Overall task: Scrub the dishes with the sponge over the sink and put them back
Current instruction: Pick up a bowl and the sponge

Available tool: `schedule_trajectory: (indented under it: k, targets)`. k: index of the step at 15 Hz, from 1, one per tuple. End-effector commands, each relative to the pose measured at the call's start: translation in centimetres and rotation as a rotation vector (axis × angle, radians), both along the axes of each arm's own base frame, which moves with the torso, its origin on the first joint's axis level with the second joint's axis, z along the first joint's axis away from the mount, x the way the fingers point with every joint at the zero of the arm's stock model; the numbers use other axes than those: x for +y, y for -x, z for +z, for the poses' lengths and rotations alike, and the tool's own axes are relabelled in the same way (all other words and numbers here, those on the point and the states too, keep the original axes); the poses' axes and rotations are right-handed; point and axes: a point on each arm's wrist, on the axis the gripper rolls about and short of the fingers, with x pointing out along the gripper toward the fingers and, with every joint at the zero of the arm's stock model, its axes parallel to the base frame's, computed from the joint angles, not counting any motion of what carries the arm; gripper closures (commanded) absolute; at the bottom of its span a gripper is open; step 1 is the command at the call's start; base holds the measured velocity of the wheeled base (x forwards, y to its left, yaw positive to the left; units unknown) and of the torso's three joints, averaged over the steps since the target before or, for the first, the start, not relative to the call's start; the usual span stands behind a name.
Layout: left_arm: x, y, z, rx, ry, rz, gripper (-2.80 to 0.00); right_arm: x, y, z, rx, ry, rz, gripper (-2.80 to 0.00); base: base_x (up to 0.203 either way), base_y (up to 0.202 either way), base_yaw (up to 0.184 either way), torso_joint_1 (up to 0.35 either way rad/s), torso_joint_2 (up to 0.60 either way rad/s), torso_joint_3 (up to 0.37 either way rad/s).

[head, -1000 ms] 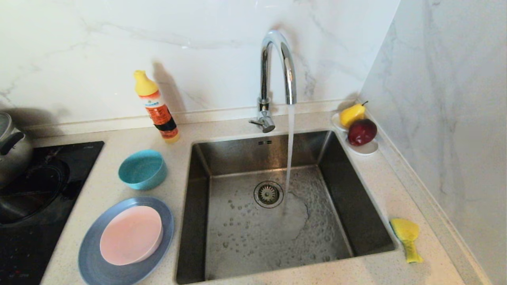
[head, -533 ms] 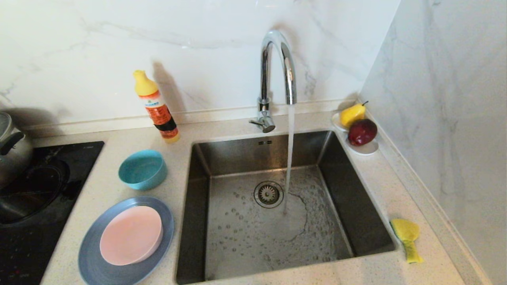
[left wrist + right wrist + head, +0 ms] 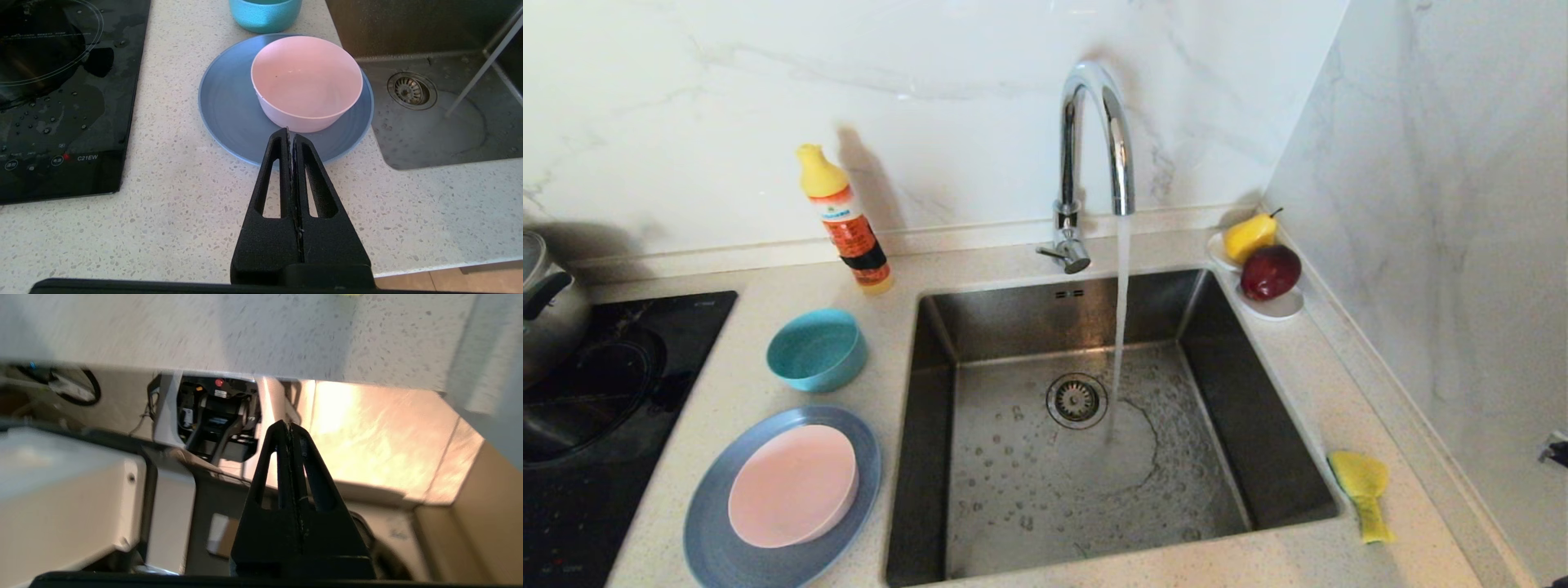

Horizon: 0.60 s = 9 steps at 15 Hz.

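The dishes stand on the counter left of the sink (image 3: pixel 1262 425): a blue-grey plate (image 3: pixel 711 523) with a pale pink bowl (image 3: pixel 792 486) on it, and a teal bowl (image 3: pixel 817 349) behind them. The yellow sponge (image 3: pixel 1360 488) lies on the counter right of the sink. In the left wrist view my left gripper (image 3: pixel 290 131) is shut and empty, hovering at the near rim of the plate (image 3: pixel 229 106) before the pink bowl (image 3: pixel 306 81). My right gripper (image 3: pixel 287 425) is shut and empty, low by the counter's front edge. Only a bit of the right arm (image 3: pixel 1553 449) shows in the head view.
Water runs from the chrome tap (image 3: pixel 1094 155) into the basin beside the drain strainer (image 3: pixel 1076 400). A detergent bottle (image 3: pixel 845 220) stands at the back. A black hob (image 3: pixel 596 408) with a steel pot (image 3: pixel 547 302) is on the left. A small dish with pear and apple (image 3: pixel 1262 261) sits back right, near the side wall.
A small part of my right arm has come into the head view at the right edge. The dishes and the sponge have not moved. Water keeps running.
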Motion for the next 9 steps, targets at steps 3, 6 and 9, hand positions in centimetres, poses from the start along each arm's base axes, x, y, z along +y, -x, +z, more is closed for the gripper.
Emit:
schedule_trajectory:
  k: [3, 6, 9]
  targets:
    - [0.0, 0.0, 0.0, 0.003, 0.0, 0.0, 0.0, 0.5, -3.4, -3.3, 0.144, 0.039, -0.103, -2.8, 0.0, 0.0, 0.0, 0.0, 0.0, 0.0]
    - [0.0, 0.0, 0.0, 0.003, 0.0, -0.001, 0.0, 0.6, -4.2, -4.2, 0.153, 0.035, -0.152, -2.8, 0.0, 0.0, 0.0, 0.0, 0.0, 0.0]
    - [0.0, 0.0, 0.0, 0.003, 0.0, -0.001, 0.0, 0.7, -5.0, -5.3, 0.154, 0.02, -0.171, -2.8, 0.0, 0.0, 0.0, 0.0, 0.0, 0.0]
